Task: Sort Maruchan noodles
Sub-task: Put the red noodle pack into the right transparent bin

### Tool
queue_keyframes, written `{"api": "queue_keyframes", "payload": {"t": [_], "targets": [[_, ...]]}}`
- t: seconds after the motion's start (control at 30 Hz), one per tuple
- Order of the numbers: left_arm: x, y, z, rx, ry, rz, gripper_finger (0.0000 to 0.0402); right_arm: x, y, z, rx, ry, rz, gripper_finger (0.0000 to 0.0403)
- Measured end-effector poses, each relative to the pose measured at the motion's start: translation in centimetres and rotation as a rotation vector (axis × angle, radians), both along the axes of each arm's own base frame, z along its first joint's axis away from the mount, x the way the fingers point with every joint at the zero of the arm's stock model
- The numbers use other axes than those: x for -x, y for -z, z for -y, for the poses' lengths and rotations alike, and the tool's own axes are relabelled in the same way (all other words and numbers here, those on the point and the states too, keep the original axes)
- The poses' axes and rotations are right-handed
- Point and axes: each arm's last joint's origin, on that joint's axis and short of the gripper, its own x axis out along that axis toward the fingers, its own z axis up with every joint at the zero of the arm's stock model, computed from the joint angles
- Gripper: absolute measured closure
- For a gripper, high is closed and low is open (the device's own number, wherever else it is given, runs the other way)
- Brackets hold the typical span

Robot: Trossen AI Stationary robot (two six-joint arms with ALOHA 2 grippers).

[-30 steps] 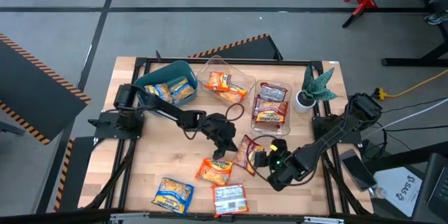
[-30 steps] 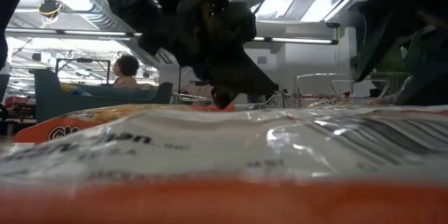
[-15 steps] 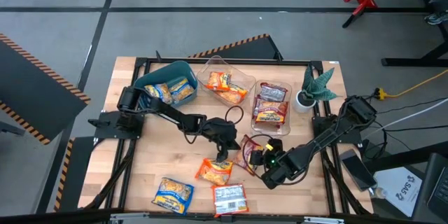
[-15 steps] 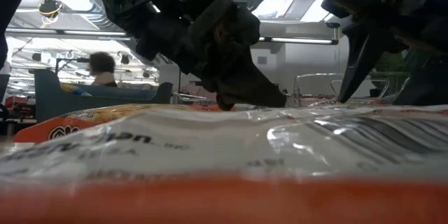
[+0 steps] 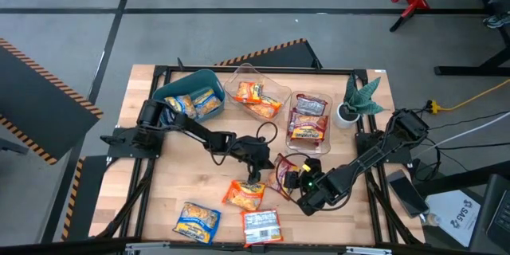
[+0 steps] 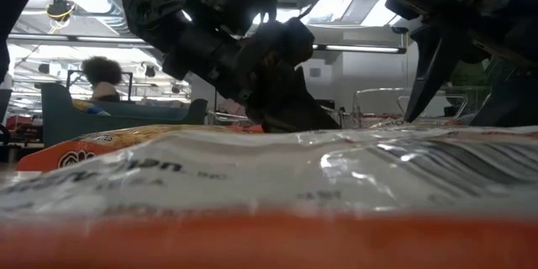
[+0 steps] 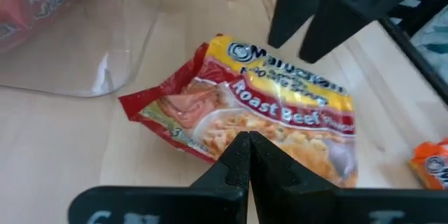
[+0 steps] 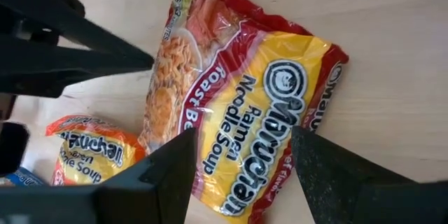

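Note:
A red-and-yellow Roast Beef noodle packet lies flat on the wooden table between my two grippers. My left gripper is shut, and its tips sit at the packet's red edge. My right gripper is open, with one finger on each side of the packet's yellow end. Other noodle packets lie flat near the front edge: an orange one, a blue one and a red-white one. My left gripper comes slanting down from the table's left, its shut fingertips over the red packet's edge. I cannot tell whether they touch it. The packet lies flat on the table.
At the back stand a teal bin with blue packets, a clear container with orange ones and another with red ones. A potted plant is at the back right. A person shows in the room behind.
My left gripper has sunk toward the table, tipping further down and rolling a little, still shut. My right gripper has sunk a little, over the red packet, still open. The person in the background has walked leftward.

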Motion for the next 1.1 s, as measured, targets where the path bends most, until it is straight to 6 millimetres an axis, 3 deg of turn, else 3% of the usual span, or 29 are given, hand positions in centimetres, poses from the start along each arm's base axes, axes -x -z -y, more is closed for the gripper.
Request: {"api": "queue_keyframes", "payload": {"t": [0.9,1.1], "targets": [[0.2,2.8,0.1,-0.017,-0.019,-0.111,0.0402,-0.3,-0.2,0.0,0.026,0.018,0.064,0.0185],[0.4,3.1,0.1,-0.019,-0.022,-0.146,0.0402,0.3,-1.6,-0.9,-0.015,0.01,0.098,0.0185]]}}
